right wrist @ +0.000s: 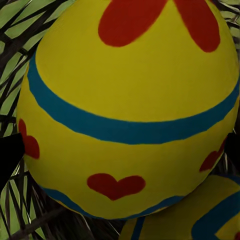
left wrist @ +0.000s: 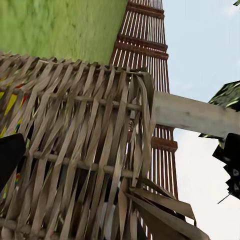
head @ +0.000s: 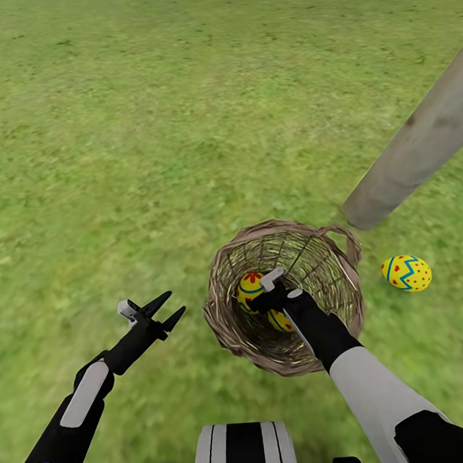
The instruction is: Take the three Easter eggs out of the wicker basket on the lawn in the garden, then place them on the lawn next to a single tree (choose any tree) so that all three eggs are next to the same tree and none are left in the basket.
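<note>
The wicker basket (head: 345, 300) stands on the lawn (head: 150, 127) just in front of me. My right gripper (head: 259, 298) reaches down into it, open, its black fingertips (right wrist: 9, 157) at either side of a yellow Easter egg (right wrist: 130, 100) with red hearts and blue bands. A second egg (head: 281, 321) lies beside it, partly under my wrist. The third egg (head: 407, 273) rests on the grass right of the basket, near the foot of the pale-grey tree trunk (head: 418, 145). My left gripper (head: 174, 303) hangs open and empty left of the basket, facing its woven wall (left wrist: 75, 150).
The trunk leans across the upper right of the head view, close behind the basket. Open grass stretches to the left and far ahead. The left wrist view catches the brown slatted fence (left wrist: 145, 45), the trunk (left wrist: 195, 115) and dark foliage (left wrist: 227, 97) against the sky.
</note>
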Robot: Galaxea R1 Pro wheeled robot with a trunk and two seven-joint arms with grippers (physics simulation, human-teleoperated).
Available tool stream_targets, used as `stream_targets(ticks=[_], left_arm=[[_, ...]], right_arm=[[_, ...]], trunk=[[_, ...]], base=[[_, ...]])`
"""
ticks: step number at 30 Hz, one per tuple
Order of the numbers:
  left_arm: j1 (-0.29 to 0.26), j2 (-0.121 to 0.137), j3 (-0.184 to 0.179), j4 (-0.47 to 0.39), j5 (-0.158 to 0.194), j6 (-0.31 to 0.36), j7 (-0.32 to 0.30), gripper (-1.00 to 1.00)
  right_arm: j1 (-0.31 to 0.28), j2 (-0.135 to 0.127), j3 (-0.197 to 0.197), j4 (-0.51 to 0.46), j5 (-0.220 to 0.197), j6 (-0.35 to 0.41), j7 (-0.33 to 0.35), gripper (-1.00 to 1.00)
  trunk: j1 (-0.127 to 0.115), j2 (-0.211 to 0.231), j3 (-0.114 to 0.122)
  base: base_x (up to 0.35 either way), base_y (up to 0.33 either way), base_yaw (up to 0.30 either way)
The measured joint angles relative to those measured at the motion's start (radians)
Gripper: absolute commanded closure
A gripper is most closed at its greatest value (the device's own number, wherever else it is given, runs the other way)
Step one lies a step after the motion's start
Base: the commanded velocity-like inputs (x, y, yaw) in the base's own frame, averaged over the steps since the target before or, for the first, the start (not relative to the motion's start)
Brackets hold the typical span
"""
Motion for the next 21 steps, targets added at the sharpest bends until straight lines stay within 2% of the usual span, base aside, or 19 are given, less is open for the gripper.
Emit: stream_targets(ticks=[2, 3, 9, 17, 21], left_arm=[[0.0, 0.0, 0.0, 0.0, 0.0, 0.0, 0.0, -1.0], [0.0, 0.0, 0.0, 0.0, 0.0, 0.0, 0.0, -1.0], [0.0, 0.0, 0.0, 0.0, 0.001, 0.0, -0.001, -1.0], [0.0, 0.0, 0.0, 0.0, 0.002, 0.0, -0.002, -1.0], [0.0, 0.0, 0.001, 0.0, 0.0, 0.0, 0.0, -1.0]], right_arm=[[0.0, 0.0, 0.0, 0.0, 0.0, 0.001, 0.0, -1.0], [0.0, 0.0, 0.0, -0.001, 0.0, 0.001, 0.0, 1.0], [0.0, 0.0, 0.002, -0.026, -0.001, 0.005, 0.003, 1.0], [0.0, 0.0, 0.001, -0.026, -0.001, 0.003, 0.004, 1.0], [0.0, 0.001, 0.0, 0.005, -0.005, 0.003, 0.003, 1.0]], trunk=[[0.0, 0.0, 0.0], [0.0, 0.0, 0.0], [0.001, -0.001, -0.011], [0.001, -0.001, -0.012], [0.0, 0.0, 0.004]], base=[[0.0, 0.0, 0.0], [0.0, 0.0, 0.0], [0.0, 0.0, 0.0], [0.0, 0.0, 0.0], [0.0, 0.0, 0.0]])
